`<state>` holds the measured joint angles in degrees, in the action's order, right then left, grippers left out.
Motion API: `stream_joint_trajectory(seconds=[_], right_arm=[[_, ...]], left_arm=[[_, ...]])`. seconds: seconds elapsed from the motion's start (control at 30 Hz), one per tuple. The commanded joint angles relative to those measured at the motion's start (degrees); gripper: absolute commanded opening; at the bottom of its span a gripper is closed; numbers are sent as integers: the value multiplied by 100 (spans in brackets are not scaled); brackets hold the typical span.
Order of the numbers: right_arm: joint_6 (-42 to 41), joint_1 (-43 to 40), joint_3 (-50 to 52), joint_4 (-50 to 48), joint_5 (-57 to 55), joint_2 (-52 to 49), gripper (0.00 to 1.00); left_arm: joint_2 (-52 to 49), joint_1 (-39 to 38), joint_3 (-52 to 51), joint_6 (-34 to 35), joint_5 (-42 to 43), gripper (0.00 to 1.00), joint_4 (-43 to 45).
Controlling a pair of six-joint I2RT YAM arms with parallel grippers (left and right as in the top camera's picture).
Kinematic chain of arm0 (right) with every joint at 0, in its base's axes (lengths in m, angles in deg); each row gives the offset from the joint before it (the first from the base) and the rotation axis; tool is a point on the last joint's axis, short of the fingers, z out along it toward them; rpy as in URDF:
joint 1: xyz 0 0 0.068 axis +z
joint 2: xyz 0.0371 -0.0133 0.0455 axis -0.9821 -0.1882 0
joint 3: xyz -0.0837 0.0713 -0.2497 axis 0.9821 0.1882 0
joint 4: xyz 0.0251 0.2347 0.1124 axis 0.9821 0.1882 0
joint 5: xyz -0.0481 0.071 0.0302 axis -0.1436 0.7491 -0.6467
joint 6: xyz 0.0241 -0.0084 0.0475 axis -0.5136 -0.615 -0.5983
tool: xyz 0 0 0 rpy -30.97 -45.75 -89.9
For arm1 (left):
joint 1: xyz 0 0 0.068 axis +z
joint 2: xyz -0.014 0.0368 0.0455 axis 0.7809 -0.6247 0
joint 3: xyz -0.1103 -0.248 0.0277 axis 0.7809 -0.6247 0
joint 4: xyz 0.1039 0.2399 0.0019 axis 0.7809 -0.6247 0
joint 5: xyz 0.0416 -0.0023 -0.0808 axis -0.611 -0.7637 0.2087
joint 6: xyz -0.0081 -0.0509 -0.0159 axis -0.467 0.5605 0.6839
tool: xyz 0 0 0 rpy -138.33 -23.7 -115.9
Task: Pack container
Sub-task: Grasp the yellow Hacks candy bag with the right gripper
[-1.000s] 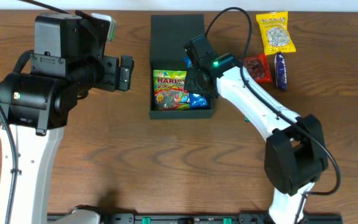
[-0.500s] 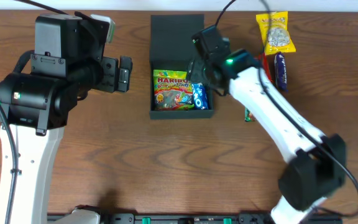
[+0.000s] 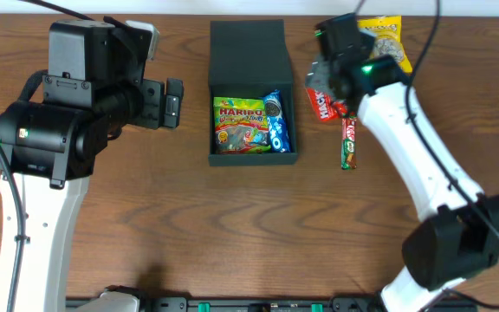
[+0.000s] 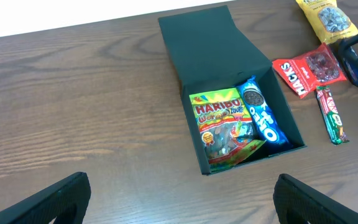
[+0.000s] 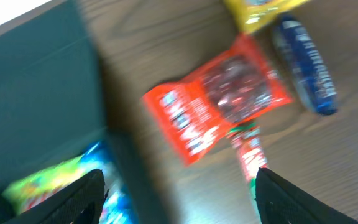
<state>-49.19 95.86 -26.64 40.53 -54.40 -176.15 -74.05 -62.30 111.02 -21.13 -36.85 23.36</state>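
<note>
The container (image 3: 247,48) is a dark box with its flap lid lying open toward the back. A Haribo packet (image 3: 238,124) and a blue Oreo packet (image 3: 275,121) lie side by side in it. My right gripper (image 3: 319,80) hovers open and empty just right of the box, over a red packet (image 3: 321,106). The right wrist view is blurred; it shows the red packet (image 5: 219,109) ahead of the open right gripper (image 5: 179,199) and the box wall (image 5: 120,162) on the left. My left gripper (image 3: 173,102) hangs open left of the box, raised well above the table, with the container (image 4: 207,43) ahead of it.
Loose snacks lie right of the box: a yellow packet (image 3: 386,39), a red-and-green bar (image 3: 348,143) and a blue bar (image 5: 306,65). The table's back edge runs just behind the lid and the yellow packet.
My right gripper opened, left the Oreo packet in the box beside the Haribo packet, and swung up and right, out of the box to the loose snacks. The left arm stayed still.
</note>
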Motion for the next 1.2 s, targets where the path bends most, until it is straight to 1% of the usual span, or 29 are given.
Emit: stream_joint_trajectory(seconds=[0.0,0.1,0.23,0.33,0.4,0.5,0.53,0.63,0.73,0.87,1.07,1.17], right_arm=[[59,-437,-22,-177,-57,-319,79],[579,-758,-22,-800,24,-490,81],[1464,-1029,-28,-1681,26,-656,81],[1770,-1268,-81,-2103,44,-896,81],[1816,-1471,-273,-2197,52,-1211,80],[2159,-1672,-785,-2214,223,-1766,81],[2363,-1716,-1099,-2214,219,-2079,81],[2712,-1729,-1698,-2216,166,-2649,81],[2820,-1729,-2315,-2225,9,-3257,80],[2857,-1766,-2881,-2218,-4,-3873,77],[2859,-1788,-3016,-2201,2,-4319,74],[2857,-1788,-3018,-2212,4,-4400,70]], left_arm=[[48,17,-44,2,-39,95,4],[48,17,-44,2,-39,95,11],[46,17,-44,-2,-42,95,76],[37,17,-44,-2,-42,95,149],[15,17,-44,0,-42,95,184],[-39,17,-44,0,-44,95,203],[-81,17,-44,0,-42,95,221],[-155,17,-44,2,-42,95,238],[-240,17,-44,2,-42,95,245],[-310,17,-44,2,-42,95,247],[-326,17,-44,4,-181,95,284],[-326,17,-44,4,-197,95,299]])
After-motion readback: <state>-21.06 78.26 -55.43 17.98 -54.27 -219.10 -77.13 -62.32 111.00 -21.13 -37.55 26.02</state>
